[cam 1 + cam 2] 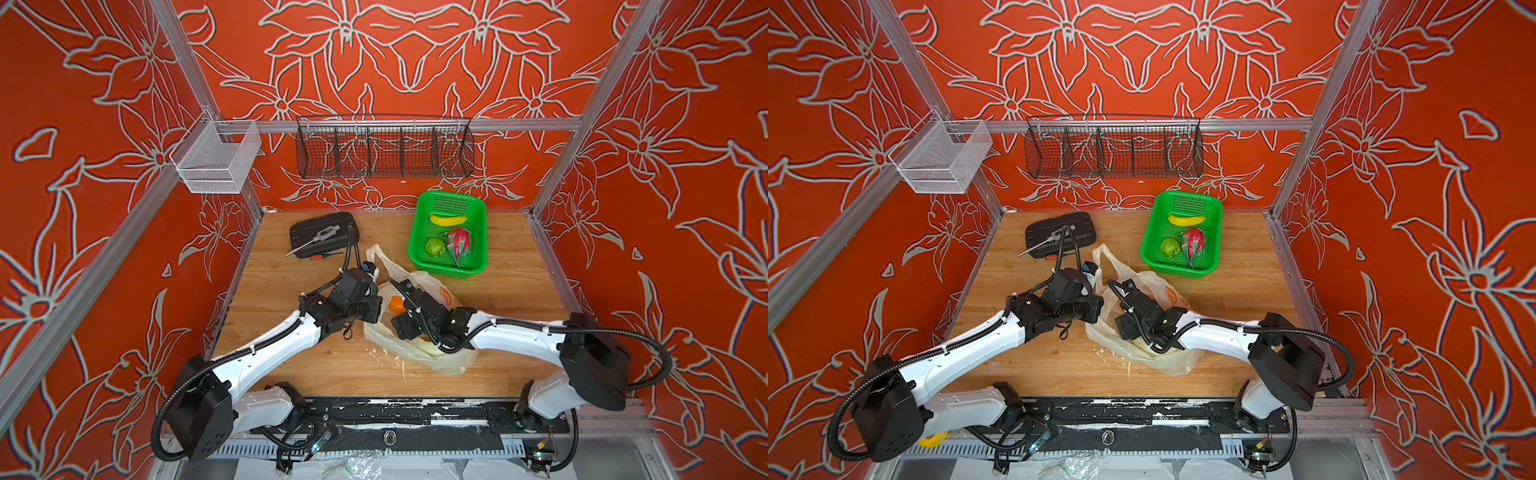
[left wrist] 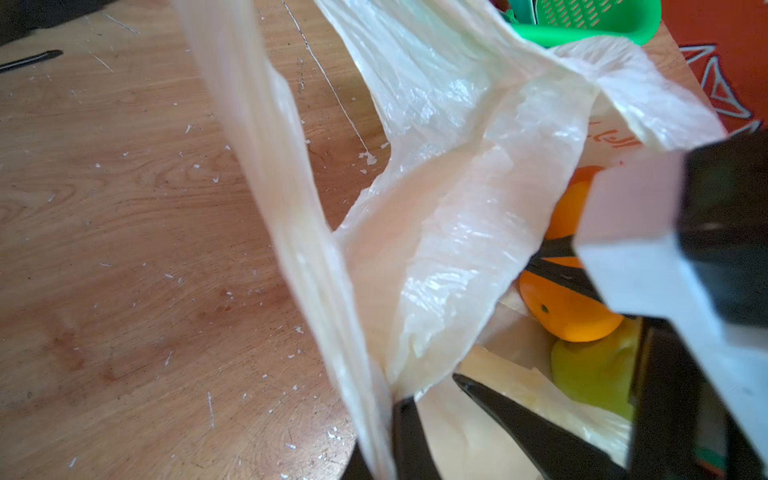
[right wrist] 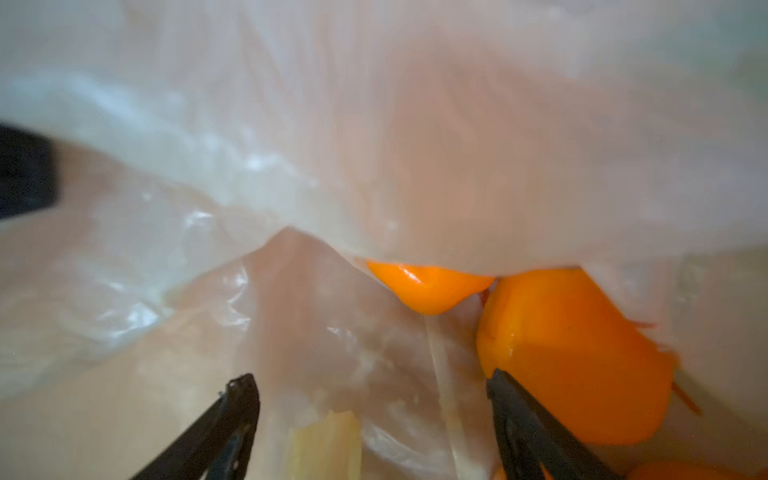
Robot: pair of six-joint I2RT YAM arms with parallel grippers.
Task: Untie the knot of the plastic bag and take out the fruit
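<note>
The plastic bag point(image 1: 432, 357) point(image 1: 1167, 357) lies crumpled mid-table, its mouth gaping; no knot shows. My left gripper point(image 1: 372, 272) point(image 2: 384, 449) is shut on a pale handle strip point(image 2: 291, 208) of the bag and holds it up. My right gripper point(image 1: 397, 291) point(image 3: 370, 382) is open inside the bag's mouth, one finger point(image 3: 511, 399) against an orange point(image 3: 573, 353) point(image 1: 397, 305). A second orange point(image 3: 428, 286) peeks from under a fold. A yellow-green fruit point(image 2: 594, 370) lies under the orange point(image 2: 569, 307). A pink dragon fruit point(image 1: 459, 243) and a green fruit point(image 1: 435, 247) sit in the green basket point(image 1: 478, 216).
A banana point(image 1: 448, 219) also lies in the green basket, just behind the bag. A black tray point(image 1: 299, 237) with a metal tool sits at the back left. A black wire rack point(image 1: 384, 151) and a white mesh basket point(image 1: 216, 162) hang on the frame.
</note>
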